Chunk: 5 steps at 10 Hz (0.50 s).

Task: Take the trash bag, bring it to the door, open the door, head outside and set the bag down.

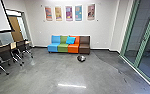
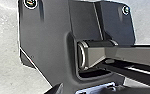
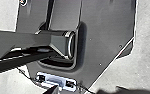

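Observation:
A small dark and silvery bundle, which looks like the trash bag, lies on the floor in front of the orange and brown seats in the head view. Glass doors with green frames stand along the right side. At the lower edge of the left wrist view, a dark pointed part of my left gripper shows. A similar dark part of my right gripper is at the bottom of the right wrist view. The bag lies well away from the robot.
A blue, green, orange and brown sofa with a blue cushion stands by the back wall. Several wheeled chairs line the left side. Farther back on the left is a wooden door. Grey floor stretches ahead.

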Available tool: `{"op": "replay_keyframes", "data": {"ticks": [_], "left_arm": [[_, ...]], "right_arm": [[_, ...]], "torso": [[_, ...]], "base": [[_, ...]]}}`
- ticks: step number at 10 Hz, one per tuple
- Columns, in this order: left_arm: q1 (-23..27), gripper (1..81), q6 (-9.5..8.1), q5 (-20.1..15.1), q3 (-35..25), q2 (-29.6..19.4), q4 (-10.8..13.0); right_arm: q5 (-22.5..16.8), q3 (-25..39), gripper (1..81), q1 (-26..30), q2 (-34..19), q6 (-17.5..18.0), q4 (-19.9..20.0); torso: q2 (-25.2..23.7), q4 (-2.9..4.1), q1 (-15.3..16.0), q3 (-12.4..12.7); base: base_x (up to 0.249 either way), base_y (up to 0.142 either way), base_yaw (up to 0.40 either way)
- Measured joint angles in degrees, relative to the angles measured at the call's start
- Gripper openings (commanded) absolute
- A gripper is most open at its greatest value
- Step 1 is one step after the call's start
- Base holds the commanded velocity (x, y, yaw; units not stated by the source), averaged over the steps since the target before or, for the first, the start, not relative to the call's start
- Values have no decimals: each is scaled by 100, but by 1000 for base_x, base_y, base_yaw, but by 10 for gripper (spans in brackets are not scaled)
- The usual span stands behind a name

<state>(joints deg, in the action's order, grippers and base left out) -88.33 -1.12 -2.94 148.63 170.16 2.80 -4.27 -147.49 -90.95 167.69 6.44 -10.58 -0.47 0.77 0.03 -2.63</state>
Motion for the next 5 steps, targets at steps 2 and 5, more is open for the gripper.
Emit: {"op": "replay_keyframes", "data": {"ticks": [2,5], "left_arm": [[0,811,-2,0,-1,0,0],[-1,811,-2,0,-1,13,0]], "right_arm": [[2,-2,811,0,0,-2,2],[0,-2,811,2,0,-2,0]], "torso": [[0,0,0,0],[0,0,0,-2]], "base": [[154,0,0],[156,0,0]]}}
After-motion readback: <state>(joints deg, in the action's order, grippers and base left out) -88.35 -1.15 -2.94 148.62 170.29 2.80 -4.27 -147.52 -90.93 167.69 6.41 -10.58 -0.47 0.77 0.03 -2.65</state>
